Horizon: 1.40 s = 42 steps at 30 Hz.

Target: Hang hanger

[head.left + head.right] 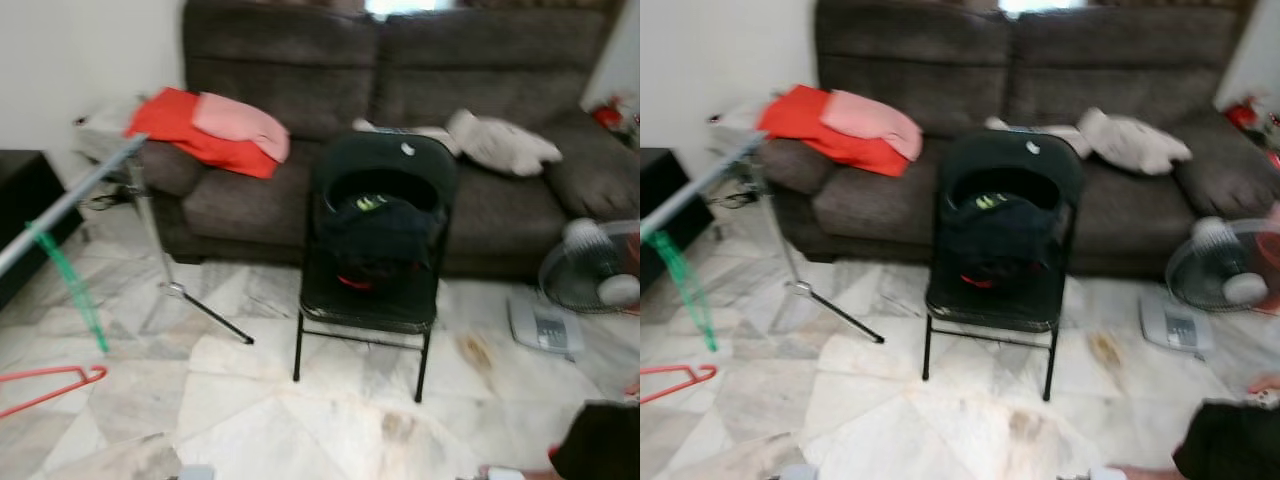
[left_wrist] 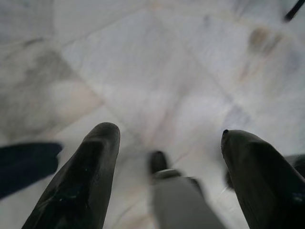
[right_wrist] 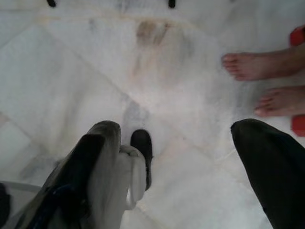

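Note:
A red hanger (image 1: 50, 388) shows low at the far left, over the marble floor; I cannot tell whether it lies on the floor or hangs. A green hanger (image 1: 70, 290) hangs from the slanted grey rail of a drying rack (image 1: 70, 200) at the left. Both arms hang down over the floor. In its wrist view my left gripper (image 2: 167, 131) is open, with tiles and a grey, black-tipped part showing between its fingers. My right gripper (image 3: 176, 126) is open too and holds nothing.
A black folding chair (image 1: 375, 300) with dark clothes on its seat stands in the middle, before a dark sofa (image 1: 480, 70) bearing red and pink laundry (image 1: 215, 130). A fan (image 1: 590, 270) and a scale (image 1: 545, 328) stand at the right. A person's bare feet (image 3: 257, 64) are close by my right side.

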{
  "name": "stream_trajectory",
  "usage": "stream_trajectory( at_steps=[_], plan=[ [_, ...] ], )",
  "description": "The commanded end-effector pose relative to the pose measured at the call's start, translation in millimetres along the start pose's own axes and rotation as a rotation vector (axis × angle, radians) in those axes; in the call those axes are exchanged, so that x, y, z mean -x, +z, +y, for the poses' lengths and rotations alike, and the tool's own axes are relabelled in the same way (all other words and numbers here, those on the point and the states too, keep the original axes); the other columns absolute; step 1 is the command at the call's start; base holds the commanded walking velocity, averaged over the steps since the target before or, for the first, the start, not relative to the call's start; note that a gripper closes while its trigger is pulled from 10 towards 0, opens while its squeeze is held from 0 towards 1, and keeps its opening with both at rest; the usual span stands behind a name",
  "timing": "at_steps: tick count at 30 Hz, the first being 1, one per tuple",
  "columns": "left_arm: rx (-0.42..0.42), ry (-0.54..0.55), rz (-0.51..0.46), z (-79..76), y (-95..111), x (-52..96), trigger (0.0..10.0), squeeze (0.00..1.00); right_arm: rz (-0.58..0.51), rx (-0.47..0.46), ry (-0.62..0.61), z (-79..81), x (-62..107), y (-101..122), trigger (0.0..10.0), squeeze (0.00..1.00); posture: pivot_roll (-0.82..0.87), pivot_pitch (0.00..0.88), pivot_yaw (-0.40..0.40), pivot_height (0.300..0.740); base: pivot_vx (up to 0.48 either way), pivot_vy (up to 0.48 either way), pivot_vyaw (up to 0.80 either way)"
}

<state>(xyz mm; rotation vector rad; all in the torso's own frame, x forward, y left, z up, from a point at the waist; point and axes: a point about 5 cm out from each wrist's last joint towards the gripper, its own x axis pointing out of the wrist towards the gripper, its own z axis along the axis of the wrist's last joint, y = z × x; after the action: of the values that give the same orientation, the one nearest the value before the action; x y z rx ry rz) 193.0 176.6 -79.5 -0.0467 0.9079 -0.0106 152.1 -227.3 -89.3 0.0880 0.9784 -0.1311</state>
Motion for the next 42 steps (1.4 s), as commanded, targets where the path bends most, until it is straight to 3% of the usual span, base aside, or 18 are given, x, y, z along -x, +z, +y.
stream_trajectory(
  at_steps=[1, 10, 19, 25, 30, 35, 37, 42],
  plan=[
    [0.010, 0.032, 0.059, 11.4, -18.6, 5.1, 10.0, 0.00, -0.025, -0.013, 0.013, 6.5, -1.6, 4.5, 10.0, 0.00, -0.03, 0.000, 0.034, 0.740, 0.000, 0.000, 0.00],
    [-0.004, 0.014, 0.049, 8.1, -16.0, 4.2, 10.0, 0.00, -0.023, -0.013, 0.012, 9.3, -1.7, 2.9, 10.0, 0.00, -0.03, 0.000, 0.034, 0.740, 0.241, 0.000, 0.00],
    [-0.007, 0.010, 0.051, 8.5, -16.6, 4.5, 10.0, 0.00, -0.014, 0.000, 0.019, 12.4, -1.6, -0.2, 10.0, 0.00, -0.03, 0.000, 0.034, 0.740, 0.339, 0.000, -0.76],
    [-0.008, 0.008, 0.056, 7.2, -17.5, 4.4, 10.0, 0.00, -0.028, -0.003, 0.003, -0.4, 0.8, 0.1, 10.0, 0.00, -0.03, 0.000, 0.033, 0.740, 0.339, 0.000, 0.00],
    [-0.008, 0.009, 0.057, 7.5, -17.2, 4.3, 10.0, 0.00, -0.037, -0.009, 0.001, -2.2, 0.6, 3.1, 10.0, 0.00, -0.03, 0.001, 0.034, 0.740, 0.339, 0.000, 0.00],
    [-0.004, 0.011, 0.057, 7.5, -17.1, 4.3, 10.0, 0.00, -0.056, 0.028, 0.000, 0.1, 1.0, 2.6, 10.0, 0.00, -0.03, 0.004, 0.031, 0.740, 0.339, 0.000, 0.00],
    [-0.002, 0.011, 0.056, 7.4, -17.1, 4.3, 10.0, 0.00, -0.047, 0.044, 0.004, 8.7, 0.5, -2.3, 10.0, 0.00, -0.03, 0.005, 0.030, 0.740, 0.337, 0.000, 0.80],
    [-0.002, 0.010, 0.058, 7.6, -17.7, 4.5, 10.0, 0.00, -0.043, 0.055, 0.018, 12.5, 0.7, -5.2, 10.0, 0.00, -0.03, 0.009, 0.032, 0.740, 0.338, 0.000, 0.80]
  ],
)
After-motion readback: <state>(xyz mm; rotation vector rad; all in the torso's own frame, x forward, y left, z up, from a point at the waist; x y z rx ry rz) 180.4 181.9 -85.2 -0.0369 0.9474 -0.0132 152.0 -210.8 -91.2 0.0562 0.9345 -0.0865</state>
